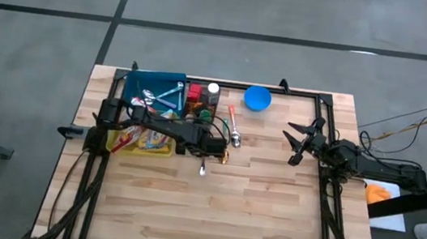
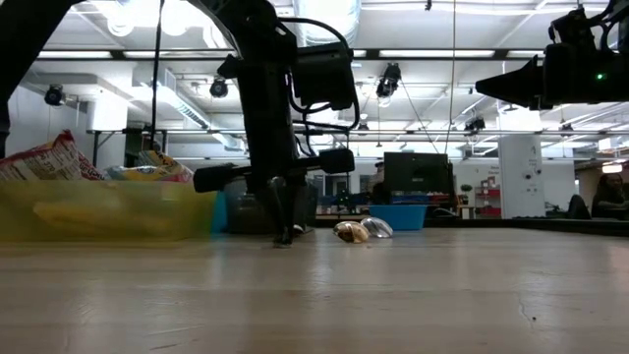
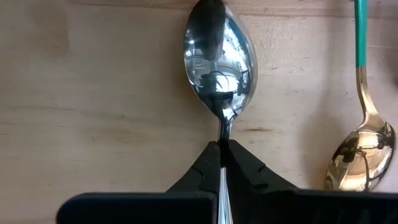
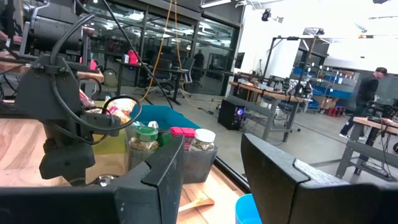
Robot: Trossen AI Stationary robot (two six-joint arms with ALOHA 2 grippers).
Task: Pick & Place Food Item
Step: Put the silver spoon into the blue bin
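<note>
The left gripper (image 3: 222,163) is clenched on the handle of a silver spoon (image 3: 219,65), its two dark fingers (image 3: 202,168) pressed together on the thin stem just behind the bowl. The spoon's bowl lies face up on the wooden worktop (image 1: 211,209), mirroring the rig above it. Just beside the silver spoon lies a gold spoon (image 3: 362,149) with a teal handle, its bowl also on the wood and apart from the silver one. In the high view the left gripper (image 1: 212,147) sits near the middle of the worktop, with the silver spoon (image 1: 203,167) pointing out from it toward the near edge.

On the far side of the silver spoon from the near edge stands a grey rack of spice jars (image 1: 202,102). Beside the silver spoon, toward the left arm's base, is a yellow bin (image 1: 143,141) holding snack packets, the food items, and beyond it a teal tray (image 1: 154,89) with metal utensils. A blue bowl (image 1: 258,98) stands near the far edge, well apart from the silver spoon.

The right gripper (image 1: 302,141) hangs above the worktop, well apart from the silver spoon, its jaws released and holding nothing. In the right wrist view its dark fingers (image 4: 163,174) stand apart, with the spice jars showing beyond them.
</note>
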